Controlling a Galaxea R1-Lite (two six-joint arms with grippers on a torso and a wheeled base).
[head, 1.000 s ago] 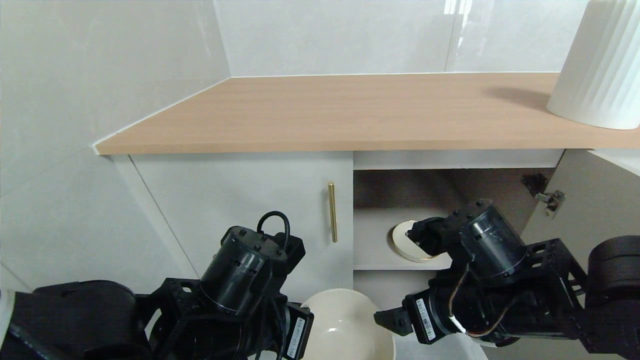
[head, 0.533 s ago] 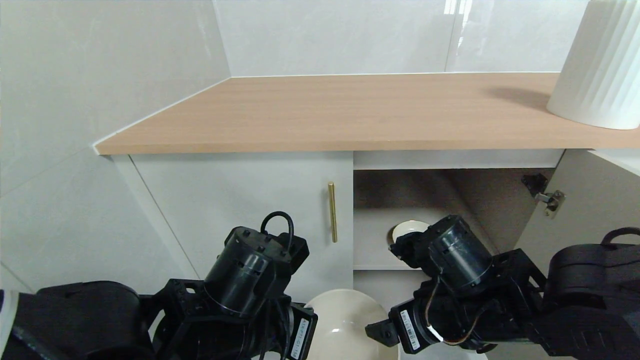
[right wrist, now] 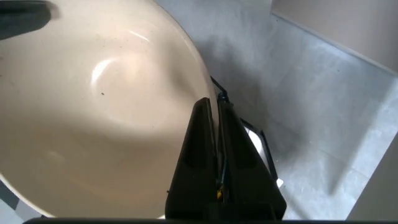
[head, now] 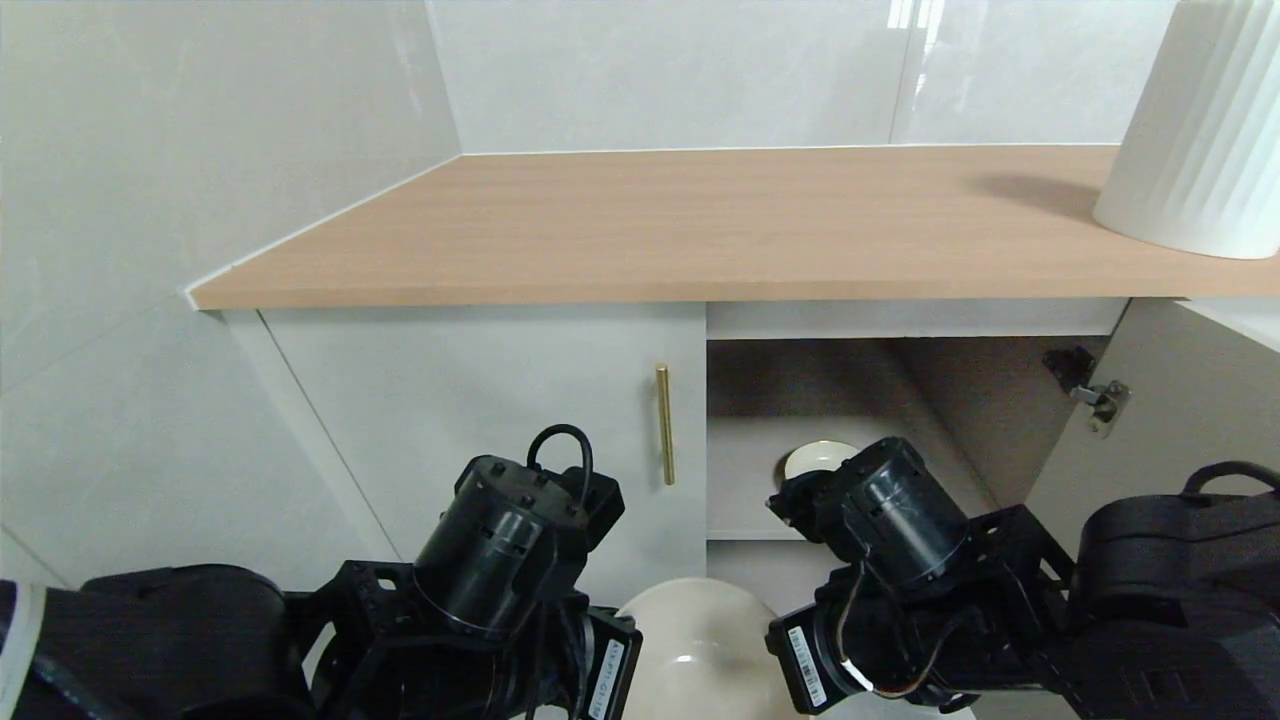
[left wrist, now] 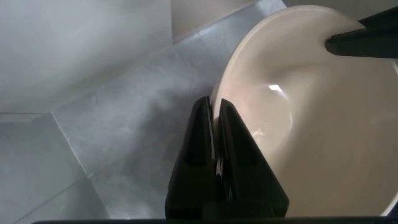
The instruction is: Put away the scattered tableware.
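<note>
Below wooden countertop (head: 700, 220), before open cabinet (head: 820, 380), both jaws pinching cream bowl (head: 690, 650) rim; white ribbed vessel (head: 1200, 130) on countertop

Right of centre, the cabinet opening (head: 800, 380) is free above its shelf (head: 740, 485), with a small plate (head: 812, 458) at the front. The closed door (head: 480, 400) blocks the left. A cream bowl (head: 690, 650) fills lower centre.

Down low the cream bowl (head: 690, 650) is cut by the bottom edge, its sides behind the left arm (head: 500, 545) and right arm (head: 905, 515), which also covers part of the small plate (head: 815, 458), while the ribbed white vessel (head: 1200, 130) runs off the corner.
</note>
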